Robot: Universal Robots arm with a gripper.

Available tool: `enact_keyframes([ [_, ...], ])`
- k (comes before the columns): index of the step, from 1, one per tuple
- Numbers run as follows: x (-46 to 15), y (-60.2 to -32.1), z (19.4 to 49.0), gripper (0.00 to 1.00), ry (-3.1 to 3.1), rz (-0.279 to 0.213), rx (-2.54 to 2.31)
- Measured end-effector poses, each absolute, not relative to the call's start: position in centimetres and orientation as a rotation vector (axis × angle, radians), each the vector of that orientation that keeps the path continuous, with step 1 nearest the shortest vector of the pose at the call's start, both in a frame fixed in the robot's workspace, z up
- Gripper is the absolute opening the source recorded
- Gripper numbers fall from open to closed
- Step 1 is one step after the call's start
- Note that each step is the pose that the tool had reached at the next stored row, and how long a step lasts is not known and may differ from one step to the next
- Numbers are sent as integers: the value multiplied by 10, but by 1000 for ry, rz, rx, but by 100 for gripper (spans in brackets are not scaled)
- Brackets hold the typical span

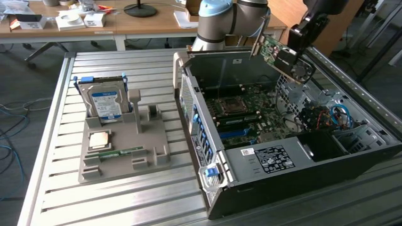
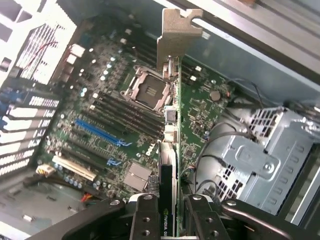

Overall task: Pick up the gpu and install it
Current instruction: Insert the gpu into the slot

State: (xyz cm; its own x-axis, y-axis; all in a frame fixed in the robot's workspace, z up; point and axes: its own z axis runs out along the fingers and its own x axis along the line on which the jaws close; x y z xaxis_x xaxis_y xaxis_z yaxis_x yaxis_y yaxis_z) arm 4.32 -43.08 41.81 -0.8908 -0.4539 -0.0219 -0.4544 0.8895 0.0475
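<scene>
An open computer case [image 1: 284, 165] lies on its side on a slatted metal worktop [image 1: 125, 197], its motherboard [image 1: 248, 115] facing up. Above the far end of the case, the robot's gripper [image 1: 297, 40] holds the gpu [image 1: 279, 56], a green card with a black cooler. The card is tilted in the air, clear of the motherboard and not yet seated.

In the wrist view the gripper [image 2: 170, 212] is clamped on the gpu [image 2: 170, 150], one finger on each flat face. The card is seen edge-on, running out to its silver-grey bracket [image 2: 177, 32]. This grip likely leaves the connector edge free to meet a slot. Below lie the empty processor socket [image 2: 150, 92] and a blue expansion slot [image 2: 100, 132].

To the exterior view's left, close beside the case, a grey holder [image 1: 157, 157] keeps spare parts upright or nested for easy picking: a hard drive [image 1: 105, 101] with a blue label, a processor [image 1: 100, 140] and a green memory stick [image 1: 116, 153].
</scene>
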Motion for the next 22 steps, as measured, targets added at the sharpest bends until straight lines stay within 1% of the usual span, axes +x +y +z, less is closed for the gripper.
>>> enact_keyframes([
  [22,43,-431,418,26,2857,82,-1304],
])
